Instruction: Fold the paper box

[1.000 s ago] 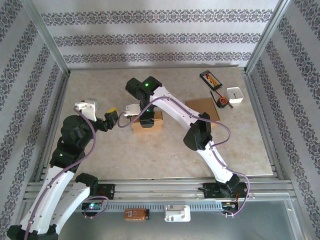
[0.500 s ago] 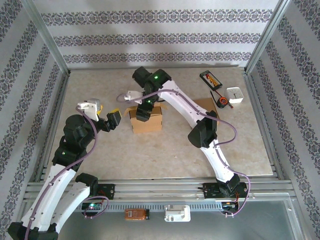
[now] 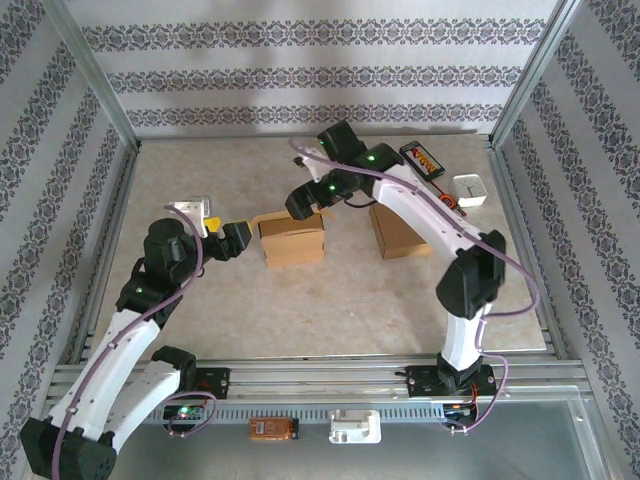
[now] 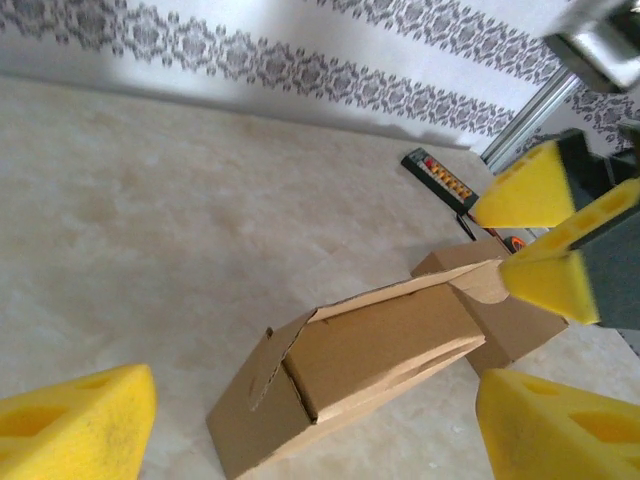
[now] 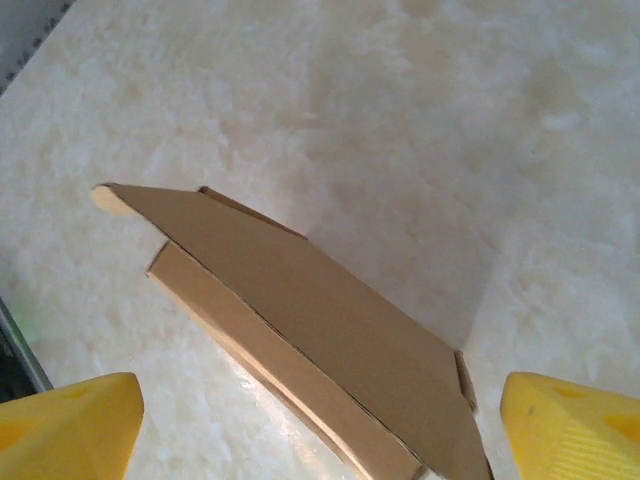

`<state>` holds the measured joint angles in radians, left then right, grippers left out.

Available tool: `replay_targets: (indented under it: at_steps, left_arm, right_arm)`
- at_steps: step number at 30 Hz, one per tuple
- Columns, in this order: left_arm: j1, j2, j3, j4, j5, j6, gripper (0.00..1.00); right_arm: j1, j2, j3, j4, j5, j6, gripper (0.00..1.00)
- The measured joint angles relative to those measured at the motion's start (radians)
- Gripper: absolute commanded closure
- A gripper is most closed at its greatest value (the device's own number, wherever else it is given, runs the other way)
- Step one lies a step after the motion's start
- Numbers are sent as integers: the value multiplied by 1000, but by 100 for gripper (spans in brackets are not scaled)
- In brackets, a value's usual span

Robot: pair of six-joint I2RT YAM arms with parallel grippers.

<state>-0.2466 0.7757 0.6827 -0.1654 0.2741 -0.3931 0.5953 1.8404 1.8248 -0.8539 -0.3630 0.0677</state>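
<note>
Marble-patterned table [image 3: 330,300], viewed from above. The paper box [image 3: 292,240] (plain brown card) stands left of centre with its top flaps partly raised. A second cardboard box [image 3: 398,232] sits apart to its right. The left gripper [image 3: 238,238] has its fingers spread, just beside the paper box's left end. The right gripper [image 3: 300,203] is spread wide over its far edge. The markings on the black device [image 3: 421,158] are too small to read.
</note>
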Motion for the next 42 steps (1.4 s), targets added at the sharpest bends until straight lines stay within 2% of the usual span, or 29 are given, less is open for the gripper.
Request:
replay_targets:
  at_steps: [3,8,16,20,28,33,38,42]
  left_arm:
    - [0,60,0,3,7,-48,19]
    - [0,167,0,41,31,-125,21]
    - [-2,303,-12,159,105,-229,39]
    - [-3,355,-12,175,129,-241,43]
    - [-9,427,-12,204,136,-243,49]
    - [-9,435,-12,225,112,-237,50]
    - [-9,417,-15,224,96,-222,42]
    - [-9,327,-18,210,80,-180,39]
  right_arm:
    - [-37,-94,-182,138,-1,96,7]
    - [-61,-112,-288,246,-2,163,10]
    - [-61,-105,-347,315,-29,223,30]
    - [-56,-107,-417,376,-39,278,36]
    - [-18,-179,-586,523,-7,463,36]
    - [3,-198,-624,568,35,538,34]
    - [3,-209,-623,566,63,539,28]
    - [3,-233,-589,522,83,497,26]
